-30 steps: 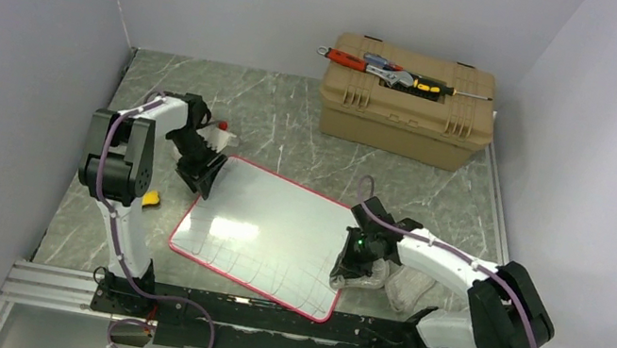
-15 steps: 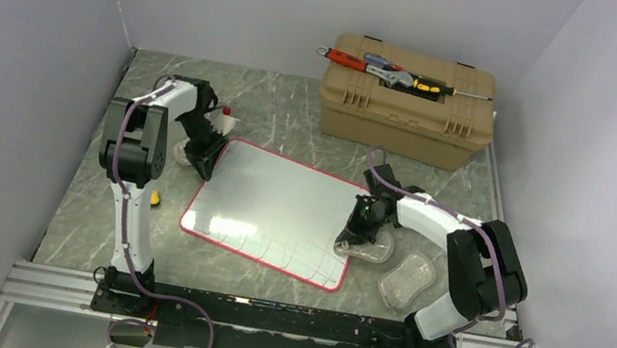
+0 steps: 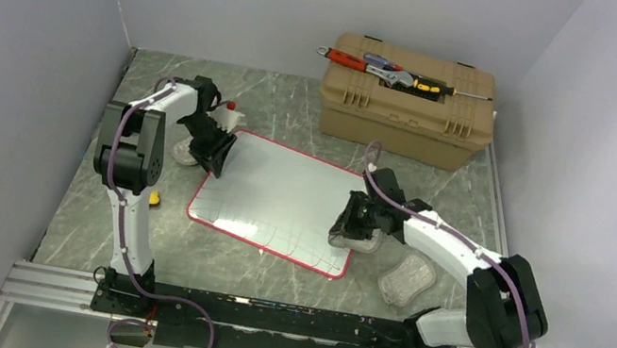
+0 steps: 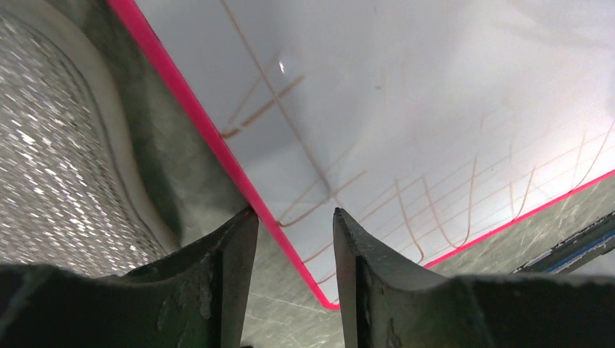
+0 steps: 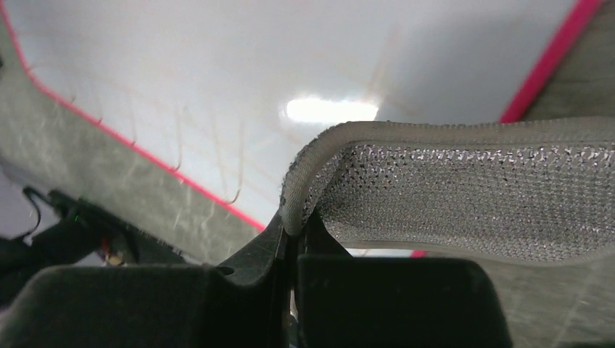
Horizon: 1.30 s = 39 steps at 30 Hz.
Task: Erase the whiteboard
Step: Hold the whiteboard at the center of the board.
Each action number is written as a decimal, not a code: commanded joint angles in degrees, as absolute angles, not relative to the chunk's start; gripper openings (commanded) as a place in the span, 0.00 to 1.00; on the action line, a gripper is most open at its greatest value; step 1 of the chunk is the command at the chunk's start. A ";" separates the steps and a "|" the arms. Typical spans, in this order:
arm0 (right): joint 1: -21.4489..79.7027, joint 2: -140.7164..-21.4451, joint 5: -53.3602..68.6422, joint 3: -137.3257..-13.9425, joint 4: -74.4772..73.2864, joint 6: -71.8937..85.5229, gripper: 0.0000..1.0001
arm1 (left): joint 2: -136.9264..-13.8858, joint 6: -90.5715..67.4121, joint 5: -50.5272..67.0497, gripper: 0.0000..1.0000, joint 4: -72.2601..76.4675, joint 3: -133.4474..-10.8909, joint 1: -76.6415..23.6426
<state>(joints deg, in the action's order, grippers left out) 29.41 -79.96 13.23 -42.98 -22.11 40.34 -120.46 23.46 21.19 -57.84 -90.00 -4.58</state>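
Mesh pad (image 5: 464,196) sits clamped in your right fingers (image 5: 292,243). Your left fingers (image 3: 215,150), apart, only straddle the whiteboard (image 3: 281,198) rim, so wiping may shove it.

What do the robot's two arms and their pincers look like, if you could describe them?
Both the left arm and right arm have glossy white link shells with bulky black joint housings, and a thin purple cable runs loosely along each. The left pincer and right pincer are matte black, with two fingers that taper to narrow tips. No markings are legible.
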 commanded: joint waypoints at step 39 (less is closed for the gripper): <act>51.18 -107.52 15.05 -47.62 -4.41 43.45 0.00 | -121.66 24.29 17.17 0.03 -51.51 -79.01 -4.86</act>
<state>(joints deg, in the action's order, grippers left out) 52.88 -111.70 23.75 -60.40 2.85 44.40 -116.36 23.00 18.94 -52.36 -82.37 -3.44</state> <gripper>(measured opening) 0.039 0.045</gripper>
